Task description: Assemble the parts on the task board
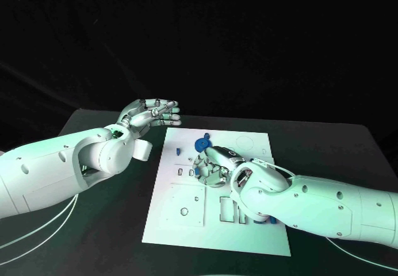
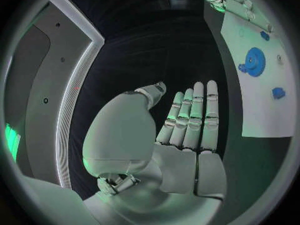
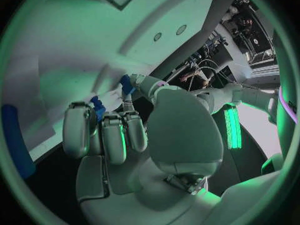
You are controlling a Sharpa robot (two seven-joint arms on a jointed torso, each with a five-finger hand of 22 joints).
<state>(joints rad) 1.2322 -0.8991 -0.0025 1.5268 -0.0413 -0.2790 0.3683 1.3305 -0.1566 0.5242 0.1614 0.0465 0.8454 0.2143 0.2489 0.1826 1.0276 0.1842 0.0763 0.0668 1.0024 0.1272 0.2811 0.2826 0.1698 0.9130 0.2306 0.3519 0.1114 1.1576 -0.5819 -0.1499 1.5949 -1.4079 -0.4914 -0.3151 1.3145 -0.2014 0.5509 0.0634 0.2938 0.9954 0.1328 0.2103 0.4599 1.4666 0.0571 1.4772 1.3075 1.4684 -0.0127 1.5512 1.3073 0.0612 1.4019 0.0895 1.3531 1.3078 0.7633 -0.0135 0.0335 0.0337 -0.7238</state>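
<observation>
The white task board [image 1: 178, 221] lies in the middle of the black table. A blue gear [image 1: 202, 144] [image 2: 254, 61] stands near its far edge, and a small blue part [image 1: 178, 151] [image 2: 278, 92] sits to the left of it. My right hand [image 1: 213, 167] hovers low over the board just in front of the gear, fingers curled. Blue parts [image 3: 127, 83] show at its fingertips [image 3: 80, 116]; whether they are gripped is unclear. My left hand [image 1: 152, 112] [image 2: 187, 130] hovers off the board's far left corner, fingers straight and holding nothing.
The board has several cut-out slots [image 1: 225, 208] toward its near side. A further blue part [image 1: 264, 221] peeks out beneath my right forearm. Bare black table [image 1: 99, 230] surrounds the board.
</observation>
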